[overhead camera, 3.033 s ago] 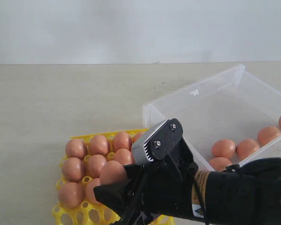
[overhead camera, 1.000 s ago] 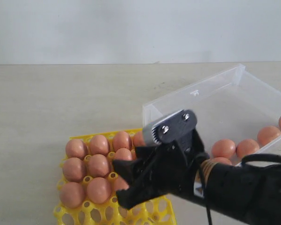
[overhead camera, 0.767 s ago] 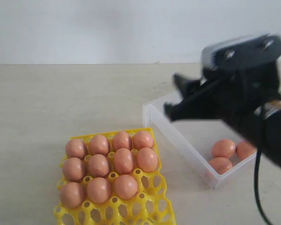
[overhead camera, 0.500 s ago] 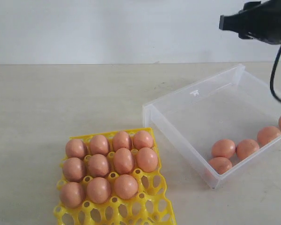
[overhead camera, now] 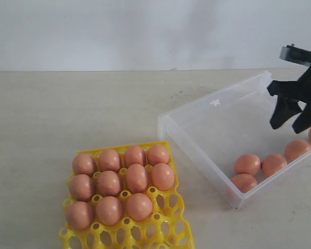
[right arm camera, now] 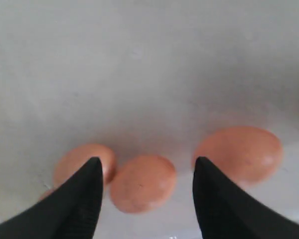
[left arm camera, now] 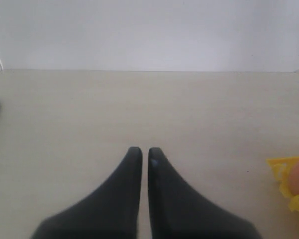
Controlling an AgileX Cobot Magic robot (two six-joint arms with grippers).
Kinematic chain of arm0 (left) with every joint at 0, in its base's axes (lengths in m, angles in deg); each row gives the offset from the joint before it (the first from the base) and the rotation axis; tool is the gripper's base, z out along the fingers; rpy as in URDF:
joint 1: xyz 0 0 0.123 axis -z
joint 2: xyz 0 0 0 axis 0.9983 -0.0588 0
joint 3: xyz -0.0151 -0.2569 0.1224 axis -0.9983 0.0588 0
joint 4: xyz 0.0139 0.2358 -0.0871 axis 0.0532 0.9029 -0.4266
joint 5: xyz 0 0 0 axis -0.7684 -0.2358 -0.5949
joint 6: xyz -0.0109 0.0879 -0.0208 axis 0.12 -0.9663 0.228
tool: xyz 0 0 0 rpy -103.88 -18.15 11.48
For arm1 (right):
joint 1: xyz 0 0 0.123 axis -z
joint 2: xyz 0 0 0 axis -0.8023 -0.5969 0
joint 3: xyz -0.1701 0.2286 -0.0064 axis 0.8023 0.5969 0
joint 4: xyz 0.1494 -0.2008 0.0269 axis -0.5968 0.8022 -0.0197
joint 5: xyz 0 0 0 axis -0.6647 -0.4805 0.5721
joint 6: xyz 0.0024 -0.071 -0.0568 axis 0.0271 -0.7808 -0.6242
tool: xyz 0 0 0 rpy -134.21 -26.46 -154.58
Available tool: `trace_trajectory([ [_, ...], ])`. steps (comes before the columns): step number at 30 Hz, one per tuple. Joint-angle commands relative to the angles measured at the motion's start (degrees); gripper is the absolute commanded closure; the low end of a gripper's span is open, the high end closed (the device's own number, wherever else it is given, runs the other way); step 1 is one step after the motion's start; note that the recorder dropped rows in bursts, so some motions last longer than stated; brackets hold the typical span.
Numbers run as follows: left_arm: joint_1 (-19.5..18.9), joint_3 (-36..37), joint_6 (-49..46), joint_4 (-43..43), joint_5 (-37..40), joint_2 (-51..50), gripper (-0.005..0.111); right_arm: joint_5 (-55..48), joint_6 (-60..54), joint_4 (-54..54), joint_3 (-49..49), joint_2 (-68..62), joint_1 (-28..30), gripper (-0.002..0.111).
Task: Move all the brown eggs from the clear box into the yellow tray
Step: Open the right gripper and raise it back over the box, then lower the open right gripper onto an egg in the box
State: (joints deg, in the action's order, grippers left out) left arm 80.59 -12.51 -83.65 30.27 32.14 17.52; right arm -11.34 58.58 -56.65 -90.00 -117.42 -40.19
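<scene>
Exterior, yellow tray (overhead camera: 166, 228): near left on the table (overhead camera: 67, 104), eleven brown eggs (overhead camera: 137, 177) seated in its cups.
Exterior, clear box (overhead camera: 197, 151): right, with five brown eggs along its near right wall.
Exterior, right gripper (overhead camera: 287, 128): jaws apart, empty, above those eggs.
Left wrist, left gripper (left arm camera: 141, 154): fingers closed together, empty, over bare table; a tray corner is nearby.
Right wrist: jaws wide and empty, one egg beneath the gap.
</scene>
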Motion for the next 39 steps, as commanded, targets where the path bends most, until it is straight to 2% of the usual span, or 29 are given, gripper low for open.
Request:
trace_trajectory([
  [1, -0.14, -0.08, -0.41, -0.29, -0.31, 0.14, 0.103, -4.73, 3.56, 1.01, -0.87, 1.19, -0.63, 0.060],
  [5, -0.14, -0.08, -0.41, -0.29, -0.31, 0.14, 0.103, -7.37, 2.23, -0.72, -0.87, 1.89, -5.95, 0.060],
  [11, -0.14, -0.08, -0.41, -0.29, -0.31, 0.14, 0.103, -0.83, 0.28, 0.78, -0.87, 1.41, -16.91, 0.060],
  [14, -0.14, -0.08, -0.41, -0.29, -0.31, 0.14, 0.103, 0.22, 2.69, 5.82, -0.87, 1.29, -20.16, 0.060],
  [18, -0.14, -0.08, -0.41, -0.29, -0.31, 0.14, 0.103, -2.42, 6.49, 12.12, -0.87, 1.29, -21.68, 0.060],
  [23, -0.14, -0.08, -0.41, -0.29, -0.31, 0.14, 0.103, -3.97, -9.53, 15.63, -0.87, 1.29, -21.68, 0.060],
  [28, -0.14, -0.08, -0.41, -0.29, -0.31, 0.14, 0.103, 0.11, -19.44, 14.74, -0.87, 1.14, -21.68, 0.060],
  [35, -0.14, -0.08, -0.41, -0.29, -0.31, 0.14, 0.103, 0.16, -33.07, 14.74, -0.75, -0.37, -21.68, 0.060],
  [39, -0.14, -0.08, -0.41, -0.29, -0.31, 0.14, 0.103, -0.71, -50.22, 15.42, -0.64, -0.26, -21.68, 0.060],
])
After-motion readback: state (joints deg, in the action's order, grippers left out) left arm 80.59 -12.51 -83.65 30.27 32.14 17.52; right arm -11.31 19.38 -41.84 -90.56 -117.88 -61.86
